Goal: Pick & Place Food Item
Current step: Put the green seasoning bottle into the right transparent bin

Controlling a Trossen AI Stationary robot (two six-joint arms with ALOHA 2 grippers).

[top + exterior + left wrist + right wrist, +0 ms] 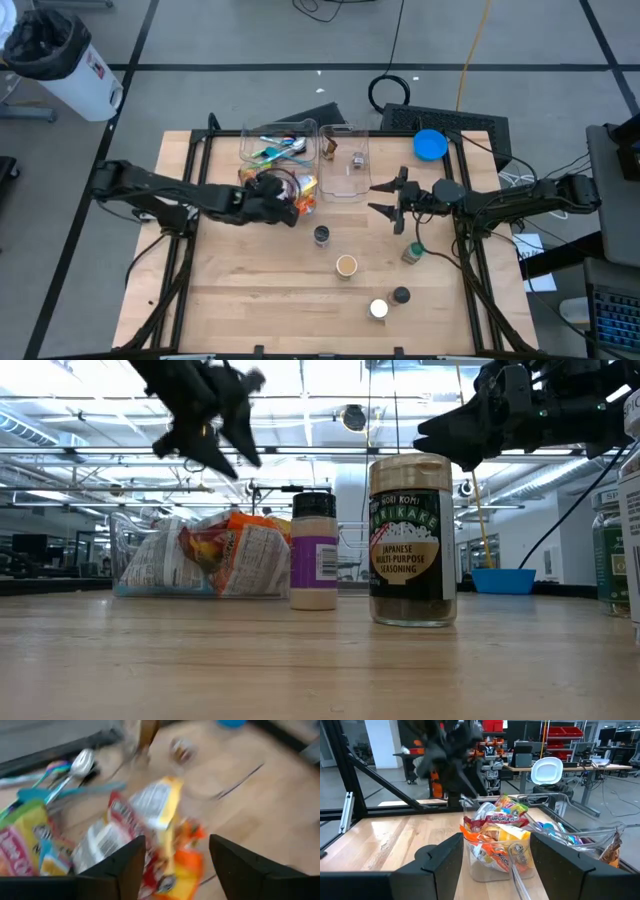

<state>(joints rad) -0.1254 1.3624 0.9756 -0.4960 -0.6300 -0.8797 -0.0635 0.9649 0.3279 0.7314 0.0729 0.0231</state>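
Crinkled orange-and-red snack packets (150, 845), heaped in their clear plastic tub (492, 865), lie directly beneath my left gripper (175, 865), fingers spread open and empty.

Seen from above, the left gripper (283, 205) hangs over a clear bin of snack packets (295, 190) left of centre, fingers spread. The right gripper (385, 198) sits right of centre, fingers apart, pointing at an almost empty clear bin (345, 163). Another bin with utensils (275, 146) lies upper left. Small jars (321, 235) dot the lower table (250, 290); a blue bowl (430, 145) rests upper right.
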